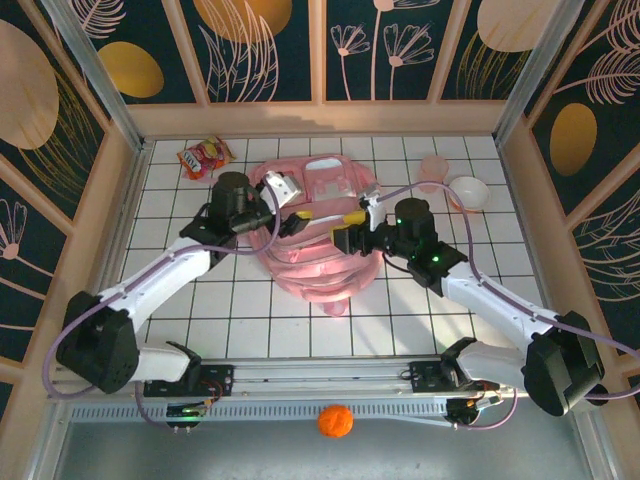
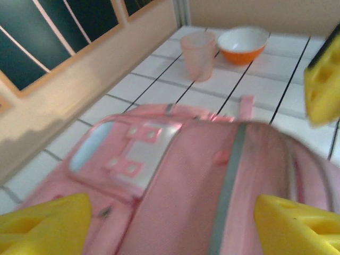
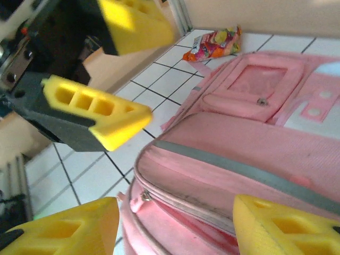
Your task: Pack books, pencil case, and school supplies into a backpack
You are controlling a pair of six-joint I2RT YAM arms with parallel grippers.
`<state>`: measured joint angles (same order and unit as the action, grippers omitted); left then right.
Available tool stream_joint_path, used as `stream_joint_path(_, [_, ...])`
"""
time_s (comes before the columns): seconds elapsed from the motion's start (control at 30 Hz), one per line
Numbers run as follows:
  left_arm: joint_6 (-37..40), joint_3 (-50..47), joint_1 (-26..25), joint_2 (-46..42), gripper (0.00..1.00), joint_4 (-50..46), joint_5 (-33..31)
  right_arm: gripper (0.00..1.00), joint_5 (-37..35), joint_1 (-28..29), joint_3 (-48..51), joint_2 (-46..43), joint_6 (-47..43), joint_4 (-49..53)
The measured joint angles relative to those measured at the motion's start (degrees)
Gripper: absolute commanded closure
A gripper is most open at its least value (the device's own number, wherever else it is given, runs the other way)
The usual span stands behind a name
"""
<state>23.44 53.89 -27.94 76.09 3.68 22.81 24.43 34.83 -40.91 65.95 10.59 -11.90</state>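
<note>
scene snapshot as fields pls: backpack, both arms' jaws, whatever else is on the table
backpack: pink, mid-table, main zip open
left gripper: over the backpack, jaws open, nothing between them
right gripper: at the zip opening, jaws open
far left corner: snack bag
far right: cup and bowl, side by side

Glossy pink backpack [image 1: 310,272] carries grey bands and pale panels; bowl [image 2: 243,45] is orange outside, white inside; snack bag [image 3: 215,42] red-orange; surface [image 1: 400,312] white, dark-gridded.

Lab rig: panelled walls [image 1: 260,50], tiled table [image 1: 300,320]
</note>
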Motion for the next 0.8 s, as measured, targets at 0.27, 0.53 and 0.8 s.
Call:
stream_joint_path(0.27, [30.3, -5.2, 0.8, -4.4, 0.08, -15.1, -5.8, 0.42, 0.1, -0.3, 3.9, -0.2, 10.8, -1.7])
stream_joint_path(0.53, [37.7, -9.1, 1.0, -0.5, 0.19, -13.7, -8.0, 0.41, 0.7, -0.7, 5.1, -0.2, 13.9, -2.6])
stream_joint_path(0.8, [37.8, -9.1, 1.0, 1.1, 0.26, -10.3, -6.1, 0.41, 1.1, -1.9, 8.7, -0.2, 17.4, -4.3])
